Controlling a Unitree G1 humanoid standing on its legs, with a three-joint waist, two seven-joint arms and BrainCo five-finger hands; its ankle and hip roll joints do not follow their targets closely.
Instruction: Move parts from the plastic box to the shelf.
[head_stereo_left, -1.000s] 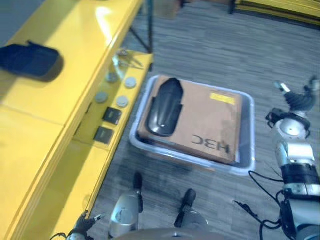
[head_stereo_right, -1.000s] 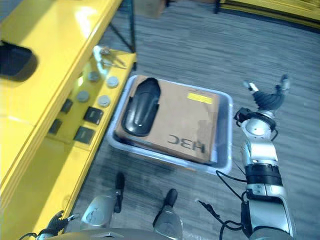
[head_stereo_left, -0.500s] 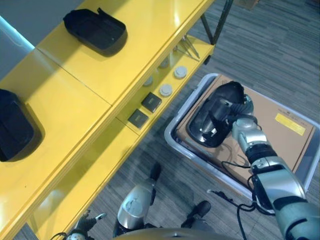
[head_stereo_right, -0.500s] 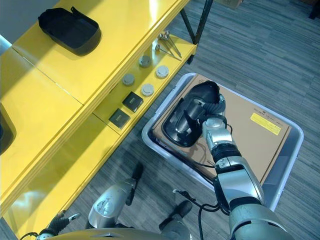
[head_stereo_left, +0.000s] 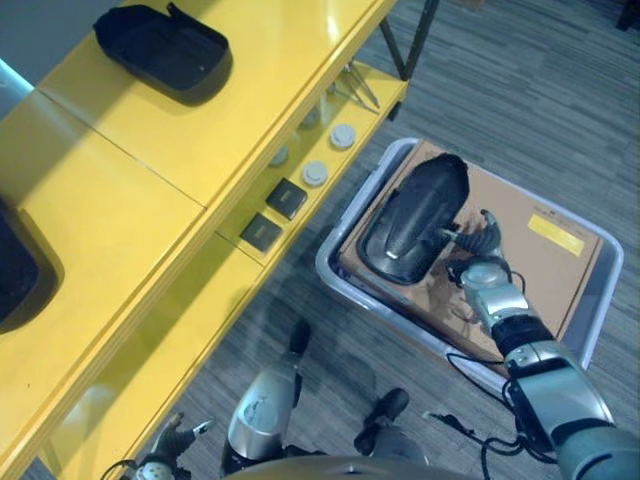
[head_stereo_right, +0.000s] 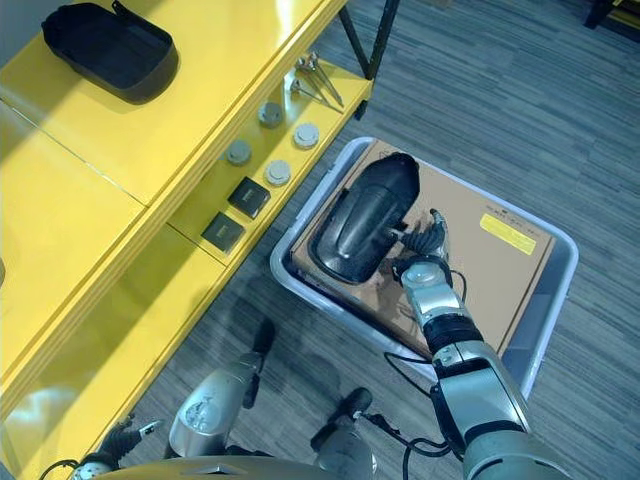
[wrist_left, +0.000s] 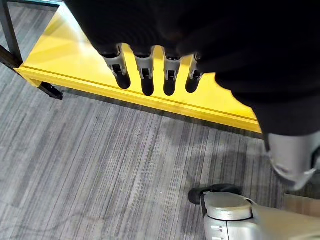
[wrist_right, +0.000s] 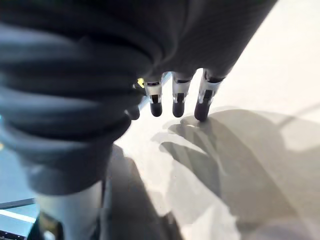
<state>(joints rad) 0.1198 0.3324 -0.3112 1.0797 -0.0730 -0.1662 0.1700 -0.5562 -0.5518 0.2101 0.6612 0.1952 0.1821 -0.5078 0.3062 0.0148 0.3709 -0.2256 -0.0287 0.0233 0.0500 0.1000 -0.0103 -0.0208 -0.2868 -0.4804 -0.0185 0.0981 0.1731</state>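
Note:
A black curved shell part lies on a brown cardboard sheet inside the grey plastic box on the floor. My right hand hovers over the cardboard just right of the part, its straight fingers spread toward the part's edge and holding nothing. Two more black parts sit on the yellow shelf top: one at the back, one at the left edge. My left hand hangs open low beside the shelf's bottom board.
The shelf's lower level holds round grey discs, two black square blocks and thin metal tools. A black shelf leg stands behind the box. Grey striped carpet surrounds the box.
Half a second ago my right hand lay on the black part; now it is off it, to its right over the cardboard. The part stays in the box. The camera has shifted.

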